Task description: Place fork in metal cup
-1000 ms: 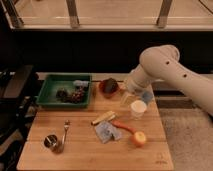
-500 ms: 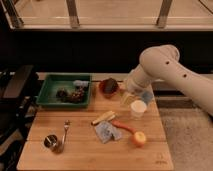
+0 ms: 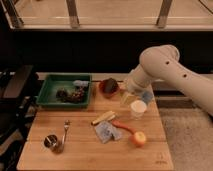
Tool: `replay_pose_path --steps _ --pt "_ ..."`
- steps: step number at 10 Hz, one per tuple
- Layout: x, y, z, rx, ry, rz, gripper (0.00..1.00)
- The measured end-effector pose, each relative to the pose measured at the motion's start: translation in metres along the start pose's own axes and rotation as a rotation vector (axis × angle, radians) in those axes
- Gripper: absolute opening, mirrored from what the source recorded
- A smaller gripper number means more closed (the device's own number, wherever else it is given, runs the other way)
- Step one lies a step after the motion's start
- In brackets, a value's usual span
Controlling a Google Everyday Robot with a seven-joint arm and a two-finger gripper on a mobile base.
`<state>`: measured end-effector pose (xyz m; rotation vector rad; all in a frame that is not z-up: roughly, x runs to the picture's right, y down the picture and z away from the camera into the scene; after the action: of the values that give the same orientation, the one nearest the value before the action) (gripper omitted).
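Slim silvery metal fork (image 3: 65, 131), just beside the short dark metal cup (image 3: 52, 142), is probably light, stiff and slippery, so grasp it mid-handle; the gripper (image 3: 129, 98) hangs well apart from that cup, and I cannot tell its opening.

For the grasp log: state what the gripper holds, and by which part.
Not the fork: it lies beside the metal cup. Whether the gripper, near the white cup, holds anything cannot be told.

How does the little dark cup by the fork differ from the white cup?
The metal cup is dark and shiny; the white cup is pale. The metal cup is shorter than the white cup. The metal cup stands lower left beside the fork; the white cup stands at the right, close to the claw. Both stand upright on the wooden board.
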<state>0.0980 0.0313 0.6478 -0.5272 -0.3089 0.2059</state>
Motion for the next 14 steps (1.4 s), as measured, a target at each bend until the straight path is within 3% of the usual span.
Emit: replay_pose_path --steps 9,10,12,14 --pt "0.0 0.0 0.0 -0.001 -0.001 0.002 0.65" --pt "0.0 -0.002 0.002 -0.014 -0.012 -0.01 0.65" --pt "-0.014 -0.002 0.013 -0.041 -0.039 -0.061 0.65" --pt "-0.045 0.0 0.032 -0.071 -0.07 -0.116 0.65"
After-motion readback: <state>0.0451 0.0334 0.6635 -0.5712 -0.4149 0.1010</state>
